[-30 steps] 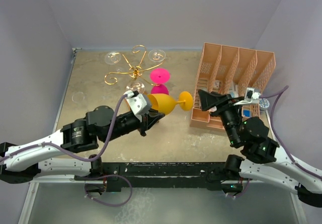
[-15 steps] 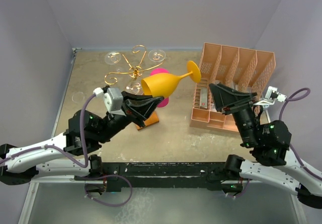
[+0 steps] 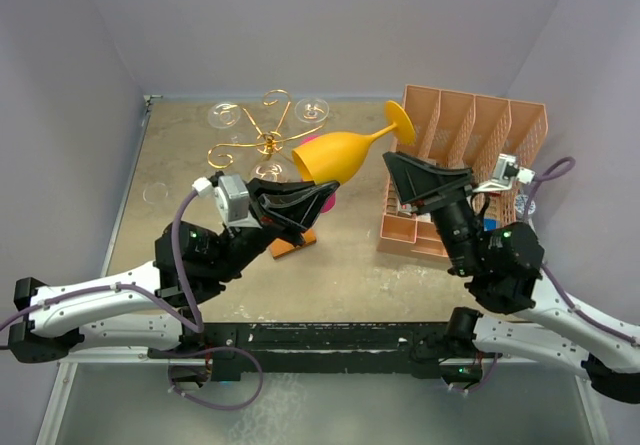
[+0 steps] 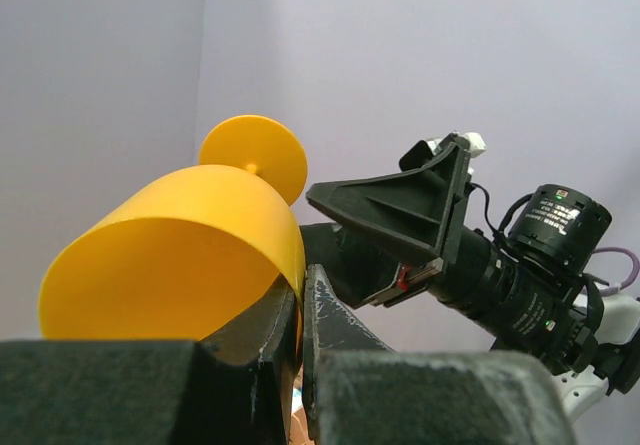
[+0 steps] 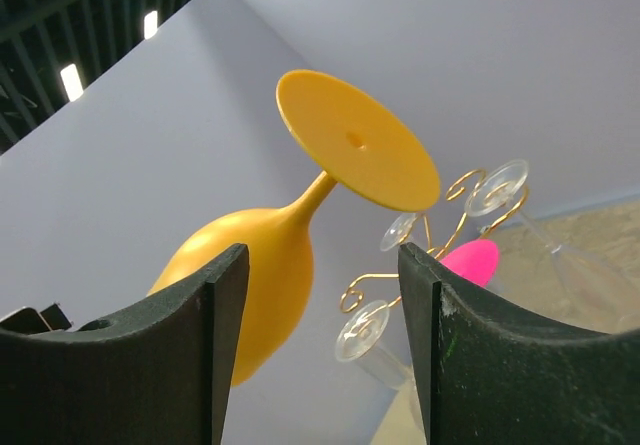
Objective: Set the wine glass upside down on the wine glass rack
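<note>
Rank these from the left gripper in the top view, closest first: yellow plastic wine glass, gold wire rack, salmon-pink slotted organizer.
1. Yellow plastic wine glass: rim pinched in the left gripper.
2. Gold wire rack: just behind it.
3. Salmon-pink slotted organizer: far off on the right.

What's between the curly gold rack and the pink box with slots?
The orange wine glass, in the top view. The left gripper holds it up by its rim, bowl near the wine glass rack, foot toward the pink organizer.
</note>
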